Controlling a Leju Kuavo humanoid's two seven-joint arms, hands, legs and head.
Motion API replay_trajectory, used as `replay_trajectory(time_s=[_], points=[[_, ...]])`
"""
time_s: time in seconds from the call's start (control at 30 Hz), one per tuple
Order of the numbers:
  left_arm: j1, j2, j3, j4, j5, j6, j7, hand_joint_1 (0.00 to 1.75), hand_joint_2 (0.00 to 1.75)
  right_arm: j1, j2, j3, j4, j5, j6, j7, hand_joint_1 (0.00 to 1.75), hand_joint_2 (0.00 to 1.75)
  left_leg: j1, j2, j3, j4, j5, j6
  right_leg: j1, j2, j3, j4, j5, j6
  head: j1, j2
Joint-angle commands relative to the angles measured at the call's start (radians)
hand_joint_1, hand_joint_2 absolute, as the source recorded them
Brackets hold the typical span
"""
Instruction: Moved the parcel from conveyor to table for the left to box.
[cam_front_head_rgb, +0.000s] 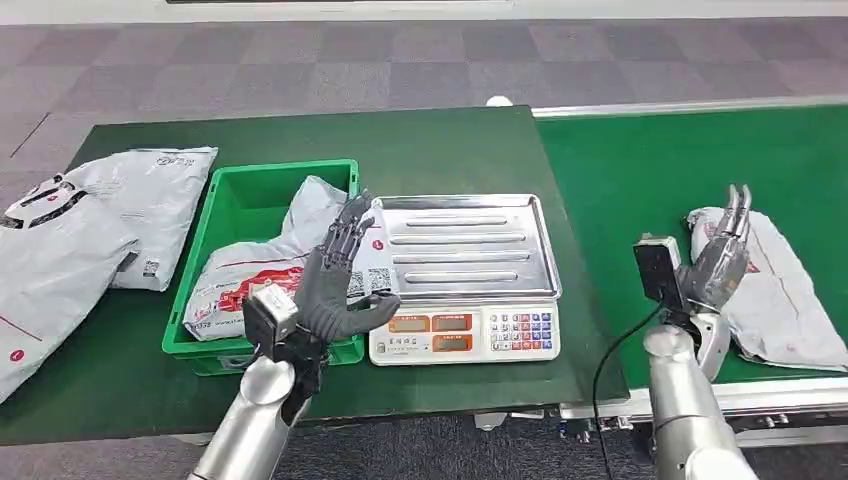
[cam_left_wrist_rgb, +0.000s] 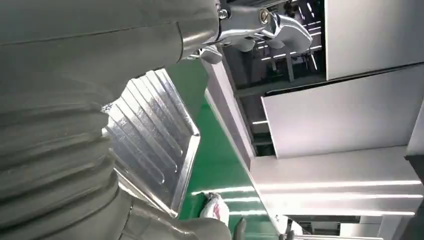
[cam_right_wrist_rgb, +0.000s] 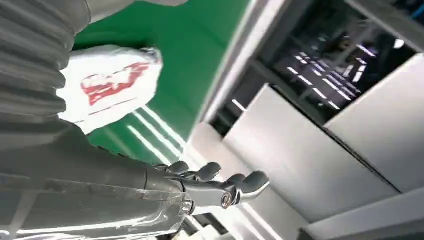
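At right of frame, right robot hand (cam_front_head_rgb: 722, 258) raised upright, fingers apart, empty, against the white parcel (cam_front_head_rgb: 790, 295) lying on the green conveyor (cam_front_head_rgb: 640, 170). Centre-left, left robot hand (cam_front_head_rgb: 335, 285) upright, spread, empty, between green bin (cam_front_head_rgb: 230, 205) and scale (cam_front_head_rgb: 462, 262) on the counter (cam_front_head_rgb: 440, 140).

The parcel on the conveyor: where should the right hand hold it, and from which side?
Probably the near left edge of the parcel, coming from above. It lies flat and limp on the conveyor, and the open right hand is raised right beside that edge.

A floor (cam_front_head_rgb: 250, 70) of grey and purple carpet squares stretches behind the dark green table (cam_front_head_rgb: 420, 140). Pale wall panels (cam_right_wrist_rgb: 310, 150) reflect ceiling lights.
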Motion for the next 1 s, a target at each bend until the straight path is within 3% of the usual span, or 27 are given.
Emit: replay_trajectory(time_s=[0.03,0.17,0.23,0.3,0.4,0.53,1.0], points=[[0.02,0.048,-0.001,-0.038,-0.021,-0.008,0.025,0.0,1.75,-0.125,-0.055,-0.252,0.369,0.055,0.014,0.139,0.0,1.75,0.002,0.002,0.006,-0.004,0.0,-0.001,0.002,0.003,0.006,-0.005,0.001,-0.002,0.0,0.0],[0.044,0.046,0.012,-0.06,-0.034,-0.024,0.052,0.0,1.75,-0.11,-0.106,-0.342,0.419,0.185,-0.001,0.301,0.0,1.75,0.0,-0.002,0.002,-0.001,-0.001,0.0,0.0,-0.001,0.003,-0.001,-0.001,-0.001,0.0,0.0],[0.045,0.045,0.012,-0.06,-0.034,-0.024,0.052,0.0,1.75,-0.108,-0.105,-0.344,0.42,0.186,-0.001,0.302,0.0,1.75,0.0,-0.001,0.003,-0.001,-0.001,0.0,0.0,-0.001,0.004,-0.002,-0.001,-0.001,0.0,0.0],[0.043,0.039,0.01,-0.053,-0.043,-0.03,0.057,0.0,1.75,-0.118,-0.112,-0.361,0.47,0.23,0.001,0.38,0.0,1.75,0.001,0.0,0.003,-0.002,-0.002,0.0,0.001,0.001,0.004,-0.003,0.0,-0.001,0.0,0.0],[0.043,0.031,0.01,-0.047,-0.054,-0.04,0.068,0.0,1.75,-0.124,-0.141,-0.332,0.537,0.353,0.089,0.575,0.0,1.75,0.0,0.001,0.002,-0.001,-0.002,0.0,0.0,0.002,0.003,-0.002,0.0,-0.001,0.0,0.0],[0.03,0.028,0.011,-0.033,-0.06,-0.045,0.073,0.0,1.75,-0.126,-0.155,-0.316,0.567,0.421,0.21,0.686,0.0,1.75,0.0,0.001,0.002,-0.001,-0.002,0.0,0.001,0.001,0.002,-0.002,0.0,-0.001,0.0,0.0],[0.042,0.028,0.018,-0.043,-0.065,-0.04,0.075,0.0,1.75,-0.142,-0.15,-0.301,0.584,0.467,0.273,0.728,0.0,1.75,0.0,0.002,0.003,-0.002,-0.002,0.0,0.001,0.003,0.003,-0.002,0.0,-0.001,0.0,0.0]])
